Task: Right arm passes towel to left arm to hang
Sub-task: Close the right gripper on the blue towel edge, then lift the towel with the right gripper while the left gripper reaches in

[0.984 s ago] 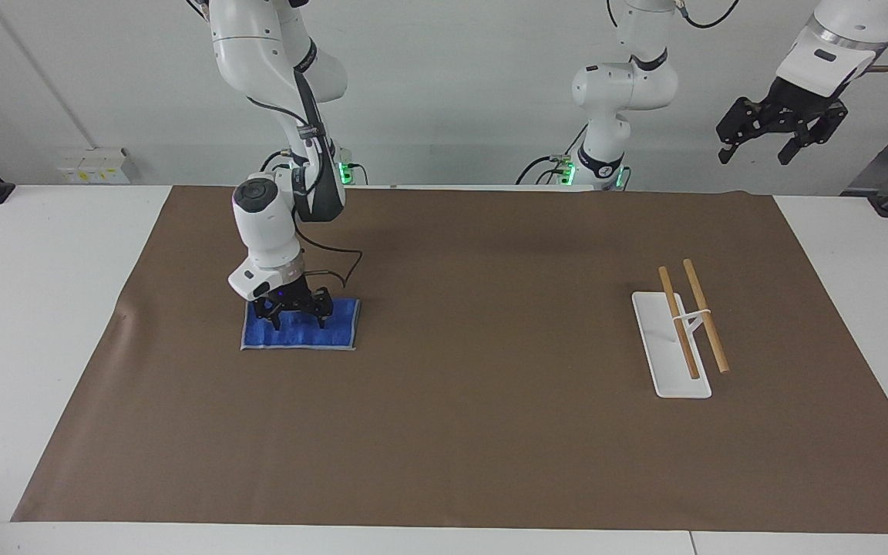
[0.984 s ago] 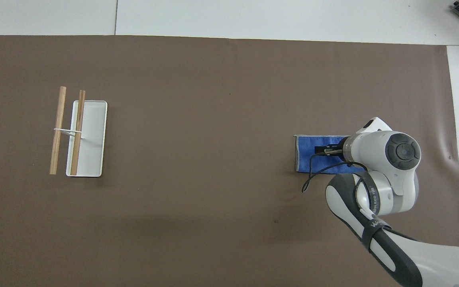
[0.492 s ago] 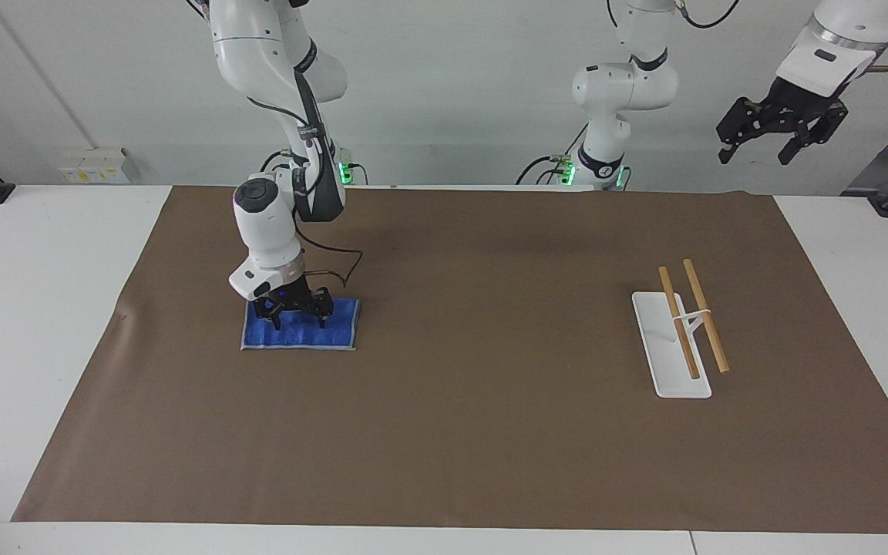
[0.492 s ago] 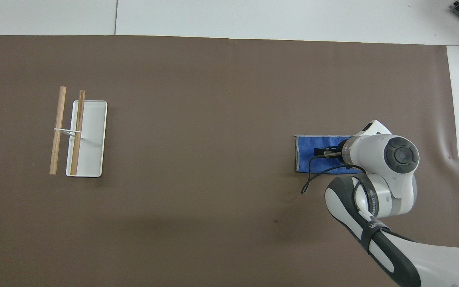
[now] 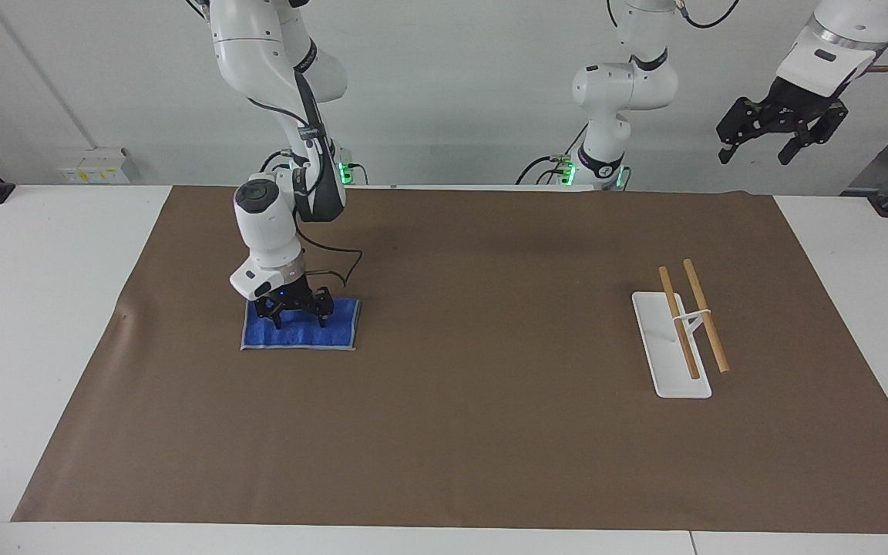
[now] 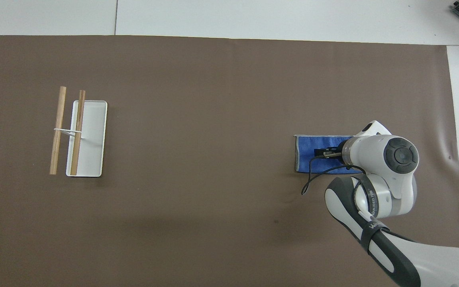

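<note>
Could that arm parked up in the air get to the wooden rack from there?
Probably yes: the left gripper waits open, high at the rack's end, with nothing standing between them.

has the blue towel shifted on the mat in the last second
No. The towel lies flat at the same spot on the brown mat, its edges unchanged, with the right tool down on it.

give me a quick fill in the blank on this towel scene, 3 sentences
1. The right gripper is down on the ____ with its jaws open.
2. The left gripper waits high over the table's end where the ____ stands.
3. The rack carries ____ wooden rods.

Missing words: towel; rack; two
</note>
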